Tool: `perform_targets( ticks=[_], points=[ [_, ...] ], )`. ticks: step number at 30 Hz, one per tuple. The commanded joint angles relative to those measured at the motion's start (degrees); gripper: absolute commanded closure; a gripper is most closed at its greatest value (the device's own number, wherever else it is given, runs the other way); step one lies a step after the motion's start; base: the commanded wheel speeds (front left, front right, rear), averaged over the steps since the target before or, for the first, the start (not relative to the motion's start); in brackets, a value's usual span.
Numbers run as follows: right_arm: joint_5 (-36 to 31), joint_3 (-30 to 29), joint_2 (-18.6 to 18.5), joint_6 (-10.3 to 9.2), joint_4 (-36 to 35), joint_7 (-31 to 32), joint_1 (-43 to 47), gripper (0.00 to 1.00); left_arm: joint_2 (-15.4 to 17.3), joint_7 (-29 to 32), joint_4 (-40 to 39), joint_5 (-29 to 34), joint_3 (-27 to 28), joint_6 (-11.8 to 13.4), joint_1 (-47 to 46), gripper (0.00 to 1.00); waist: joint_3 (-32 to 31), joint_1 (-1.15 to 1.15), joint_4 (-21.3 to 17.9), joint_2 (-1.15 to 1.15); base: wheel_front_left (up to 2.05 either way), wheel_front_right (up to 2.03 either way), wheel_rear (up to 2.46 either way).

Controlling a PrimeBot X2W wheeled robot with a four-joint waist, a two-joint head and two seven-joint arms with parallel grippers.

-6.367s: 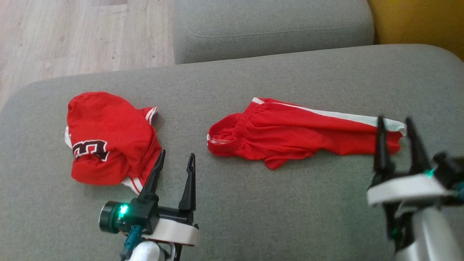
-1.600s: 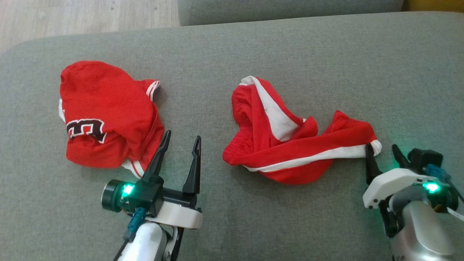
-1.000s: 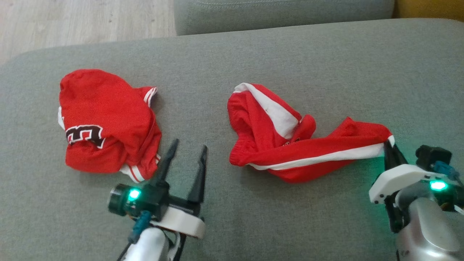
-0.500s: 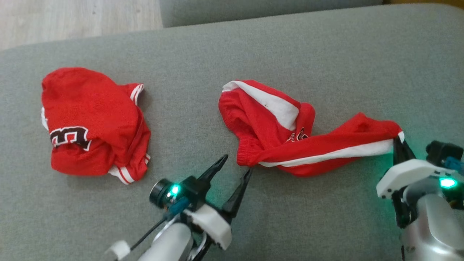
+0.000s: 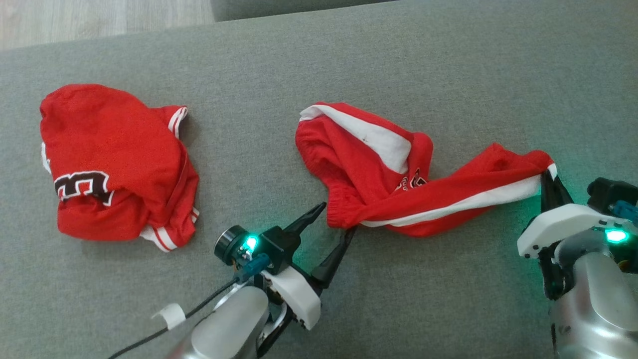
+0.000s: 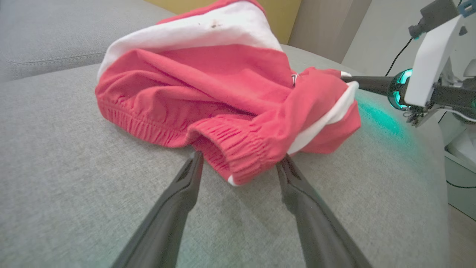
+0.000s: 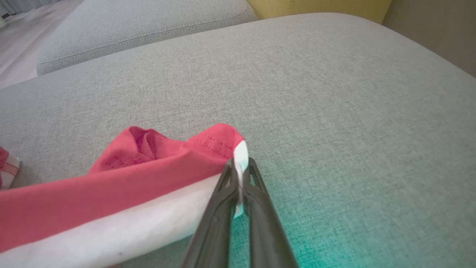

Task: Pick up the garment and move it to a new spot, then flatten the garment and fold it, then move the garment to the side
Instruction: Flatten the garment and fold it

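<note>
The garment (image 5: 379, 164), red shorts with a white side stripe, lies crumpled on the grey sofa seat (image 5: 448, 65). My right gripper (image 5: 546, 175) is shut on the hem at its right end; the right wrist view shows the fingers pinching the white stripe edge (image 7: 241, 154) of the garment (image 7: 130, 178). My left gripper (image 5: 338, 217) is open at the shorts' near-left corner. In the left wrist view its fingers straddle the elastic waistband corner (image 6: 238, 163) of the garment (image 6: 223, 100), low on the cushion. The right gripper (image 6: 349, 78) also shows there, at the far end.
A second red garment, a jersey (image 5: 114, 159) with a dark numeral, lies bunched at the left of the seat. Another grey cushion (image 5: 299, 6) and wooden floor (image 5: 99, 20) lie beyond the far edge. Bare cushion stretches in front of and behind the shorts.
The left gripper has swung right and forward from beside the jersey to the shorts' waistband corner, staying open. The right gripper has closed on the hem. The camera has shifted.
</note>
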Motion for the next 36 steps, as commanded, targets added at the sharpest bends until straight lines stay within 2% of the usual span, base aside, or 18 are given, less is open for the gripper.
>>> perform_targets(
  ticks=[1,11,12,13,14,21,27,31,36],
  points=[
    [0.0,1.1,-0.3,0.39,-1.8,-0.1,-1.8,1.00,0.4,-0.9,-1.1,-0.5,1.1,0.1,-2.4,0.00,0.0,-0.01,0.0,0.00,0.00,0.00,0.00],
    [0.2,1.5,-0.3,0.39,-1.7,0.0,-2.0,1.00,0.5,-2.4,0.9,-3.9,-3.1,0.1,-5.0,0.00,0.4,-0.01,-0.2,0.00,0.00,0.00,0.00],
    [0.3,1.5,-0.3,0.39,-1.7,0.0,-2.1,1.00,0.6,-2.6,1.1,-4.5,-3.8,0.1,-5.4,0.47,0.4,-0.01,-0.2,0.00,0.00,0.00,0.00],
    [0.3,1.5,-0.3,0.39,-1.6,-0.1,-2.2,1.00,0.6,-2.7,1.1,-4.7,-4.2,0.1,-5.6,0.86,0.4,-0.01,-0.2,0.00,0.00,0.00,0.00],
    [0.3,1.4,-0.3,0.39,-1.6,-0.1,-2.2,1.00,0.8,-2.8,1.1,-4.8,-4.4,0.1,-5.9,1.00,0.5,-0.01,-0.2,0.00,0.00,0.00,0.00],
    [0.4,1.3,-0.3,0.39,-1.7,-0.6,-2.2,1.00,2.4,-3.1,0.9,-4.9,-5.5,0.1,-6.5,1.00,-0.4,-0.01,0.3,0.00,0.00,0.00,0.00],
    [0.7,3.3,-0.3,0.39,-4.0,-0.6,-2.6,1.00,5.9,-2.0,-1.2,-4.9,-6.9,0.1,-7.3,1.00,-3.1,-0.01,0.5,0.00,0.00,0.00,0.00],
    [1.1,6.1,-0.3,0.39,-8.4,1.2,-3.5,1.00,10.4,2.4,-6.2,-7.1,-8.5,0.1,-10.1,1.00,-5.6,-0.01,0.4,0.00,0.00,0.00,0.00],
    [2.3,9.9,-1.6,0.39,-16.2,5.3,-6.5,1.00,18.6,11.8,-15.1,-11.1,-11.5,0.1,-18.5,1.00,-9.0,-0.01,0.0,0.00,0.00,0.00,0.00]
  ],
)
